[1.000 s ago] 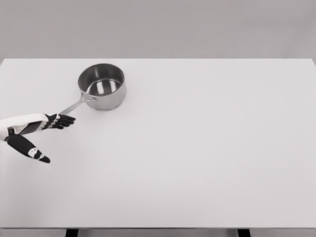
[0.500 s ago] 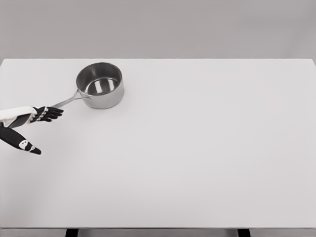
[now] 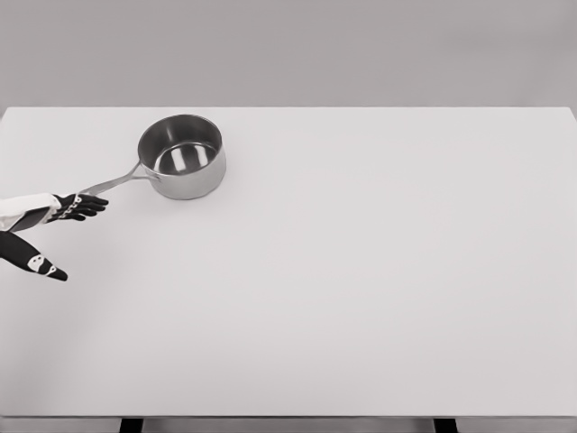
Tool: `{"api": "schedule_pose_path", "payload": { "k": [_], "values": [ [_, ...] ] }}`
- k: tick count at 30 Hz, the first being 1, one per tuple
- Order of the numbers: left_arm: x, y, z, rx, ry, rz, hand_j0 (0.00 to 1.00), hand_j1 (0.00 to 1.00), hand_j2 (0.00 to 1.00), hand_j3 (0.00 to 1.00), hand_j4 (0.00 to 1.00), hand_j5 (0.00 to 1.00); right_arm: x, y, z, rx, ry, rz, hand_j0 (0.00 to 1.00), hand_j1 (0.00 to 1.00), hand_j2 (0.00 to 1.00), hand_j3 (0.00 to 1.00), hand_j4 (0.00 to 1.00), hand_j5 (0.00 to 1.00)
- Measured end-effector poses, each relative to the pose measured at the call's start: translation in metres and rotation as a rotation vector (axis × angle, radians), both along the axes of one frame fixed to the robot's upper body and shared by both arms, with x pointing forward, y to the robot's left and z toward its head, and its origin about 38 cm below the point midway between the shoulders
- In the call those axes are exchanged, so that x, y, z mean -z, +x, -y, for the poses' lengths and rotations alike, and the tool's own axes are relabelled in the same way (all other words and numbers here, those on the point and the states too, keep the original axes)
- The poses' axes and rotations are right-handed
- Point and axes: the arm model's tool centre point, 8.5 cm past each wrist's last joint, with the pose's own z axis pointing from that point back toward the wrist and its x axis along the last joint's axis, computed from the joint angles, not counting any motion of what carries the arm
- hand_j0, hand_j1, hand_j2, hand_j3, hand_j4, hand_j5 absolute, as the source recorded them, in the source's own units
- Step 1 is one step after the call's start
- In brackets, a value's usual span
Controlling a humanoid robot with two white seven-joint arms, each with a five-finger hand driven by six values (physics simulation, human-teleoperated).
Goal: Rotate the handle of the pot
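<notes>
**A:** What does the scene show?

**B:** A head-camera view looks down on a wide white worktop. A steel pot stands upright at its far left, open side up and nothing inside. Its thin metal handle runs from the pot's lower left side down and to the left, toward the picture's left edge.

**A:** Where is the robot's hand?

**B:** The left hand, black-fingered on a white arm, enters from the left edge. Its fingers lie stretched out together, with their tips right at the free end of the handle. The thumb sticks out well below them, apart from the handle. The hand is spread and grips nothing. Whether the fingertips actually touch the handle is too small to tell. The right hand is not visible.

**A:** How far along is the task?

**B:** I judge it to be mid-way or late. The handle already points left and a little toward the robot, with the fingers at its tip as if nudging it. The task sentence names no target angle, so what remains is unclear; perhaps a further push, then pulling the hand away.

**A:** How does the pot look?

**B:** Round, shiny, straight-sided, with reflections on its inner wall and a soft shadow beneath.
</notes>
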Motion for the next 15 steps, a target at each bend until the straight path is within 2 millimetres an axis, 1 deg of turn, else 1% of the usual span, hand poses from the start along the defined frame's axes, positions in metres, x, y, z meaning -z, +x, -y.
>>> {"api": "schedule_pose_path", "payload": {
  "k": [3,8,15],
  "values": [
    [-0.001,-0.003,0.008,0.029,0.001,0.002,1.0,1.0,1.0,1.0,1.0,1.0,0.0,0.0,0.0,0.0,0.0,0.0,1.0,1.0,1.0,1.0,1.0,1.0],
    [-0.002,-0.006,0.018,0.068,0.062,0.002,1.0,1.0,1.0,1.0,1.0,1.0,0.0,0.0,0.0,0.0,0.0,0.0,1.0,1.0,1.0,1.0,1.0,1.0],
    [-0.003,-0.004,0.016,-0.02,0.139,-0.078,1.0,1.0,1.0,1.0,1.0,1.0,0.0,0.0,0.0,0.0,0.0,0.0,1.0,1.0,1.0,1.0,1.0,1.0]
  ]
}}
